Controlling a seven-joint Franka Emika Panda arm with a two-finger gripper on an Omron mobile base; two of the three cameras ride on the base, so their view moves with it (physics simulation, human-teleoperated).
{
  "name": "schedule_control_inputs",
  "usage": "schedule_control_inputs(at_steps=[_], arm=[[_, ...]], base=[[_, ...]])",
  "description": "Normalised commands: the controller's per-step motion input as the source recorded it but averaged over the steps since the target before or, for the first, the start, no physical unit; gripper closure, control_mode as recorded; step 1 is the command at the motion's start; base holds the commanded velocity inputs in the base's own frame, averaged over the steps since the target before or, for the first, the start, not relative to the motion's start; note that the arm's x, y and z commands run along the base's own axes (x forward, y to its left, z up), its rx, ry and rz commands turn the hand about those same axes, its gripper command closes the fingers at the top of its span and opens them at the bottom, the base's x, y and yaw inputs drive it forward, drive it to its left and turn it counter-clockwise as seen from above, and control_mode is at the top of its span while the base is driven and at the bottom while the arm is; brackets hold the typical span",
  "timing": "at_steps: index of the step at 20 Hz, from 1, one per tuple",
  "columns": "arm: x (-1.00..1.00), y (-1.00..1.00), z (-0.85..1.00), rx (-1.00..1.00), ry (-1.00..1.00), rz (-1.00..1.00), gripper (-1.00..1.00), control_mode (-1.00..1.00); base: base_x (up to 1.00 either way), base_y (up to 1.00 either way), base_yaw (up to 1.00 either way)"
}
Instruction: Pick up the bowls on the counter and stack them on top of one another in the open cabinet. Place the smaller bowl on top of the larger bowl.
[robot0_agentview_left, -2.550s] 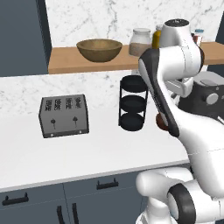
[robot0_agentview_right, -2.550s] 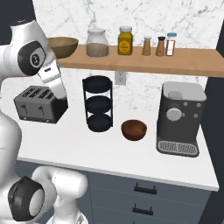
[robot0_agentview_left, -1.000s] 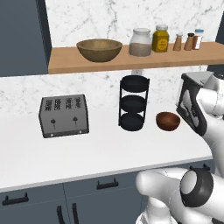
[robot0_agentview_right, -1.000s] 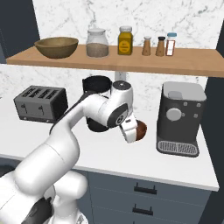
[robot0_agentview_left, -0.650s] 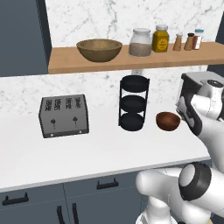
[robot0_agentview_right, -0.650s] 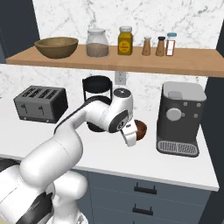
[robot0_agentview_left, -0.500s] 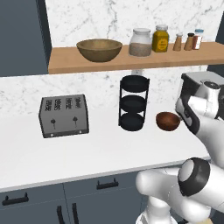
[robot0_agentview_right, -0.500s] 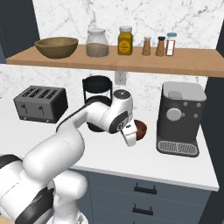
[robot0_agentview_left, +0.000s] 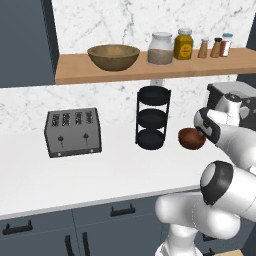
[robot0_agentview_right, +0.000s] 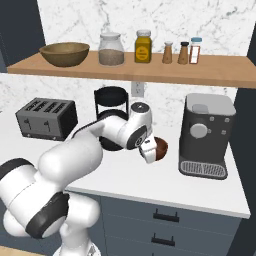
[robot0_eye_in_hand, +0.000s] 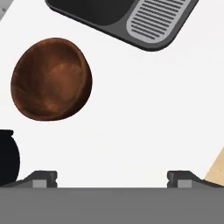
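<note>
The pincer (robot0_eye_in_hand: 112, 177) stood spread wide, its two small dark tips far apart, pinching nothing, with bare white marble counter (robot0_eye_in_hand: 144, 113) between them. In the hand view, the smaller bowl (robot0_eye_in_hand: 51, 78) lay up at about ten o'clock from the pincer, clear of both tips: round, glossy, dark reddish-brown, grain showing in its hollow. At one o'clock sat the coffee machine (robot0_eye_in_hand: 131, 15), its ribbed grey drip grille facing in. Farther back, in the left base view, the larger bowl (robot0_agentview_left: 113, 57), wide, tan and thick-rimmed, already rested on the open cabinet (robot0_agentview_left: 75, 75), an orange-brown board.
</note>
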Motion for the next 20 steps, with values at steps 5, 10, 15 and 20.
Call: schedule_control_inputs(at_steps=[5,10,15,20], arm=[[0.27,0.0,-0.19,0.0,0.0,0.0,-1.0,-1.0],[0.26,-0.04,-0.19,0.01,0.0,0.0,-1.0,-1.0],[0.11,-0.16,-0.19,0.02,0.0,0.0,-1.0,-1.0],[0.11,-0.05,-0.07,0.0,0.0,0.0,-1.0,-1.0]], base=[[0.0,0.0,0.0],[0.0,0.0,0.0],[0.0,0.0,0.0],[0.0,0.0,0.0]])
